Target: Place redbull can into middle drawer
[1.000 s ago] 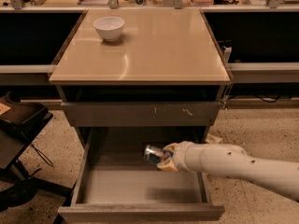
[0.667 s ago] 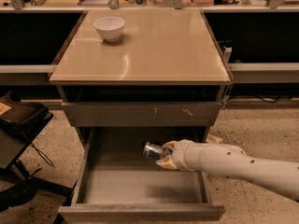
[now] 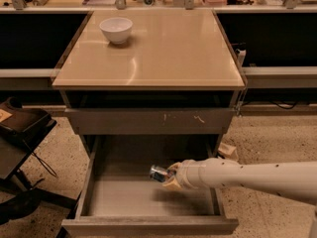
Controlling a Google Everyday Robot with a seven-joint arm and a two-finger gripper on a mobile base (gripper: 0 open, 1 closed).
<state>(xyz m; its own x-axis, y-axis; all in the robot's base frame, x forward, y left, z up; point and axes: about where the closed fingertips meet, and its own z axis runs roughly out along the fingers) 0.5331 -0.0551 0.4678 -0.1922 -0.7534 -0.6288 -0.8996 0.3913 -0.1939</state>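
1. One small change is noted: over the last second the end effector, carried in from the right on the white arm, has been brought lower and a little further left, so that it now hangs well inside the open middle drawer.
2. The redbull can is clamped in the end effector and has been carried down with it. It lies on its side and projects from the left of the end effector, with a shiny end turned leftward. No slip in the grasp is seen.
3. The grey drawer floor lies just below the end effector, and a soft shadow is cast beneath it. The can is judged not yet to rest on the floor, though light contact cannot be ruled out.
4. Nothing else has been disturbed. The closed drawer front with white scratch marks stays directly above the end effector, and the white bowl remains far above and to the left, on the counter.
5. For the task, the carrying stage is judged nearly complete. Only a short final lowering, a release and a withdrawal to the right appear to be left.
6. Bare floor is seen left of and in front of the end effector, so the placement is not obstructed. Since the can lies on its side, some rolling after release should be expected.
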